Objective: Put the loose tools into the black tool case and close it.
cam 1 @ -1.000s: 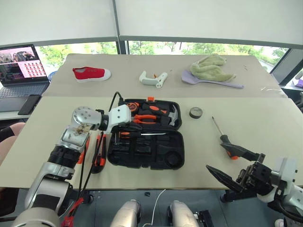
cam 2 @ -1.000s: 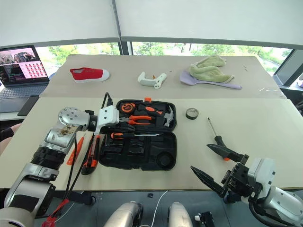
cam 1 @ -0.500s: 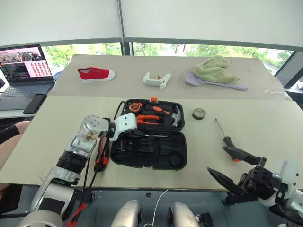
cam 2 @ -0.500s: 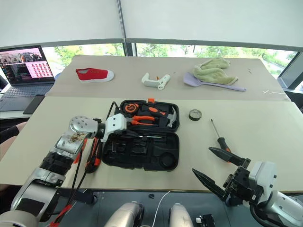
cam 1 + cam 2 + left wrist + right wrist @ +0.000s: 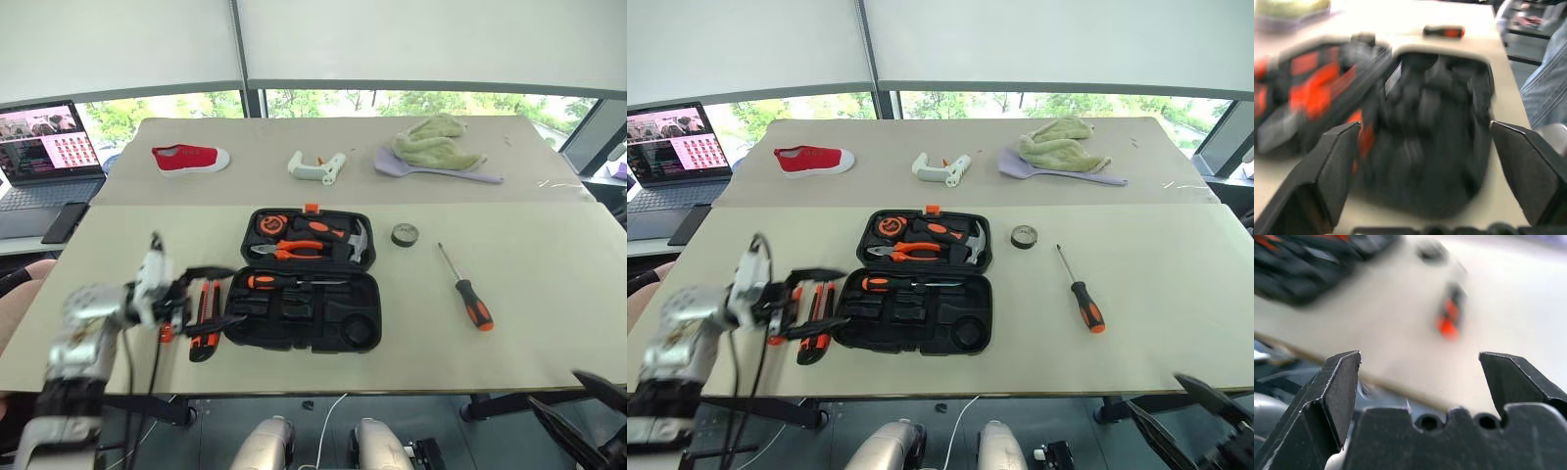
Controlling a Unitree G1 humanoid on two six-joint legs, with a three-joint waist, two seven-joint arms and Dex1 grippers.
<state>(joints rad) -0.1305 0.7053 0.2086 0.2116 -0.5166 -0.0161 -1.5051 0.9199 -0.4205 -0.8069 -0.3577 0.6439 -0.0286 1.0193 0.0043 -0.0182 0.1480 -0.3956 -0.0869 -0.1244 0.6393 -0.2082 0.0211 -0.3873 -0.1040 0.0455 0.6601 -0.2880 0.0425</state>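
The black tool case [image 5: 364, 294] lies open in the middle of the near table. One orange-and-black screwdriver [image 5: 292, 282] rests in its near half; pliers and a hammer sit in the far half. My left gripper [image 5: 239, 294] is open and empty at the case's left edge, above the utility knife [image 5: 205, 325] on the table. A slim orange tester screwdriver [image 5: 776, 331] shows beside the knife. To the right of the case lie the second screwdriver [image 5: 468, 294] and the dark tape roll [image 5: 405, 234]. My right gripper [image 5: 551, 385] hangs open below the table's front edge at the right.
On the far table lie a red shoe [image 5: 189, 156], a white glue gun [image 5: 316, 166], a green cloth [image 5: 434, 140] and a purple spatula [image 5: 441, 169]. A laptop [image 5: 44, 162] and a phone [image 5: 62, 222] sit at the far left.
My left gripper has let go of the screwdriver in the case, opened and pulled back to the left. My right gripper has drawn back and down off the table's front edge.
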